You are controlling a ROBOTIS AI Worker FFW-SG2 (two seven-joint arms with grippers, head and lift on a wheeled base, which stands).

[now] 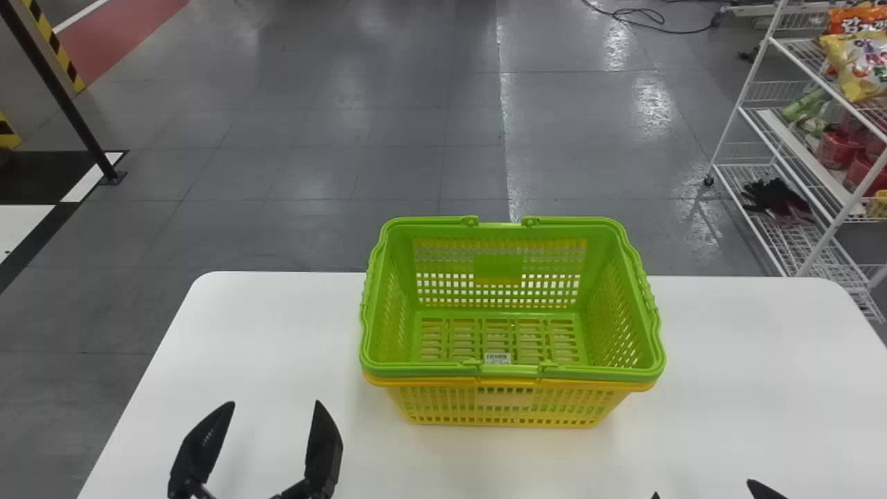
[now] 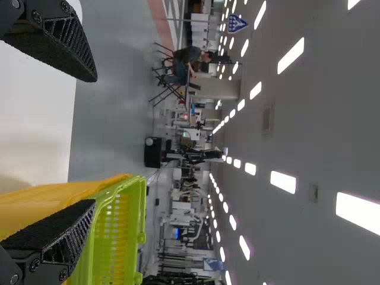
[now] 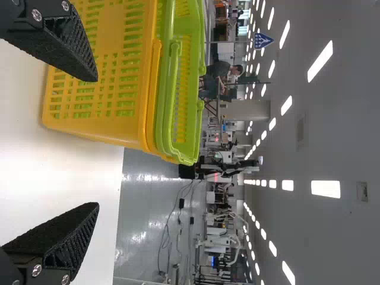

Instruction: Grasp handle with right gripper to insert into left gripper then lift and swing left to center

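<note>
The green basket (image 1: 443, 371) sits between left gripper (image 1: 274, 403) and right gripper (image 1: 707, 488), both released, fingers apart

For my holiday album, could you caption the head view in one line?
A green basket nested in a yellow one on a white table, black grippers open nearby.

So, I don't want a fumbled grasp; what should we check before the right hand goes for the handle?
1. Right hand open: ok.
2. Left hand open to receive the handle: ok.
3. Green basket upright, nested in the yellow basket: ok.
4. Green basket holds no goods: ok.
5. Green handle raised: not ok, folded down at the rim.
6. Handle between right hand's fingers: not ok.
</note>
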